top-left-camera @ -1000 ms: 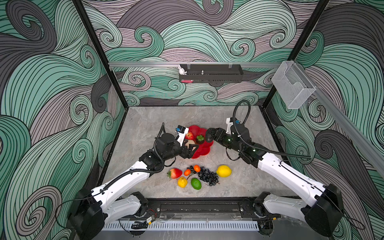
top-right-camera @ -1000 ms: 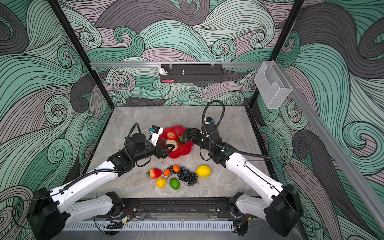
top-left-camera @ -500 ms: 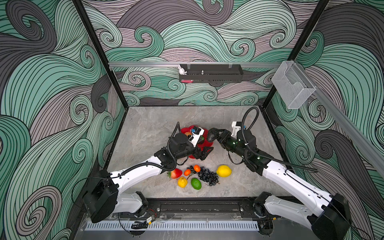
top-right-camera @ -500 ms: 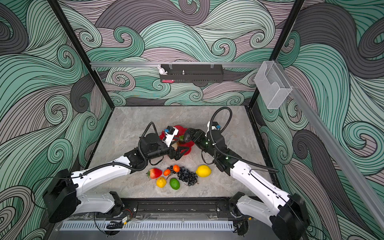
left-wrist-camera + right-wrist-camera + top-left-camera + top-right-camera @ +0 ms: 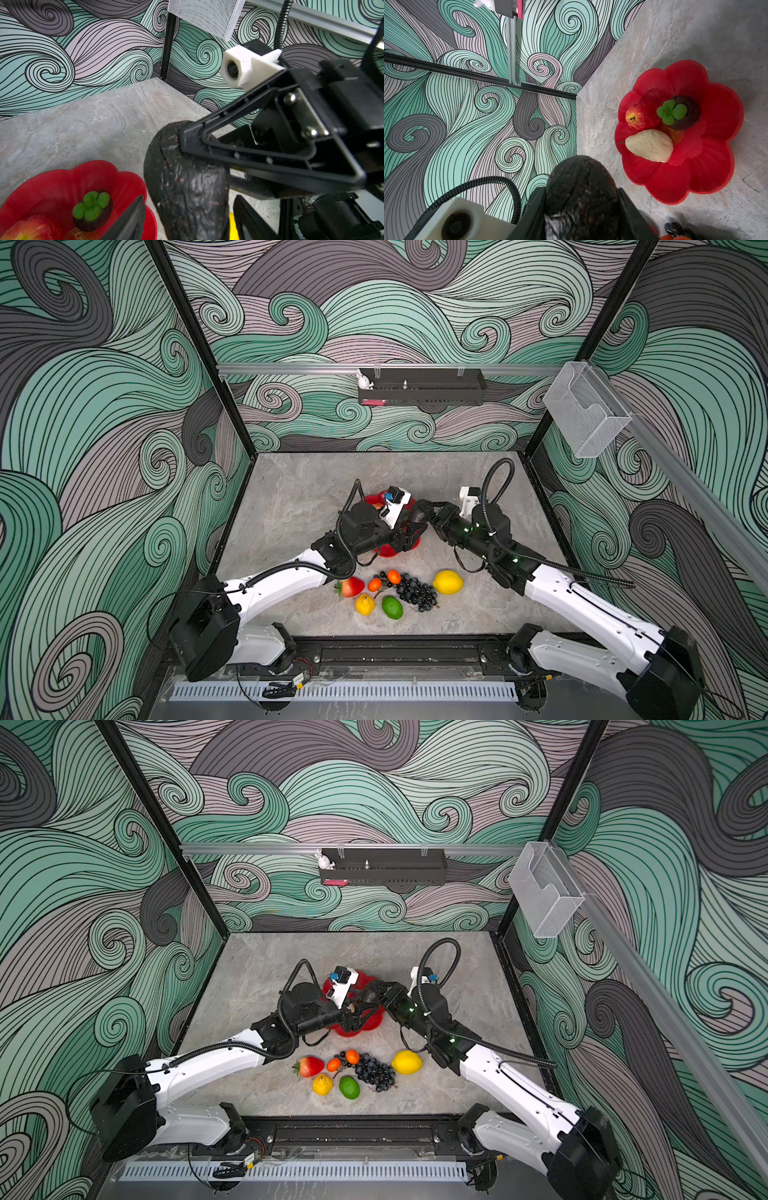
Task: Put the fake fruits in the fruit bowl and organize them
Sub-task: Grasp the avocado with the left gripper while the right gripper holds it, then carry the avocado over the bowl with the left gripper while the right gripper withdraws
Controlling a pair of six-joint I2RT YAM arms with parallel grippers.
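The right gripper [image 5: 580, 193] is clamped on one end of a dark, rough-skinned avocado [image 5: 187, 187] and holds it clear of the table [image 5: 291, 497], close to the rim of the red flower-shaped bowl [image 5: 695, 176], which lies near the middle of the table. The left gripper [image 5: 189, 199] meets it from the opposite side with its fingers [image 5: 133, 216] apart, one on each side of the avocado's free end. A narrow gap shows at each finger, so contact cannot be confirmed. This arrangement reads as a hand-over: the right grip carries the load until the left one closes (releasing sooner would likely drop the avocado). An apple [image 5: 634, 117], a cream pear [image 5: 650, 145] and a dark round fruit with green leaves [image 5: 683, 113] sit grouped in one part of the bowl, leaving bare petals for further pieces. Near the front edge of the table, a strawberry [image 5: 351, 587], lemon [image 5: 448, 582], grapes [image 5: 415, 593] and lime [image 5: 392, 608] await placing
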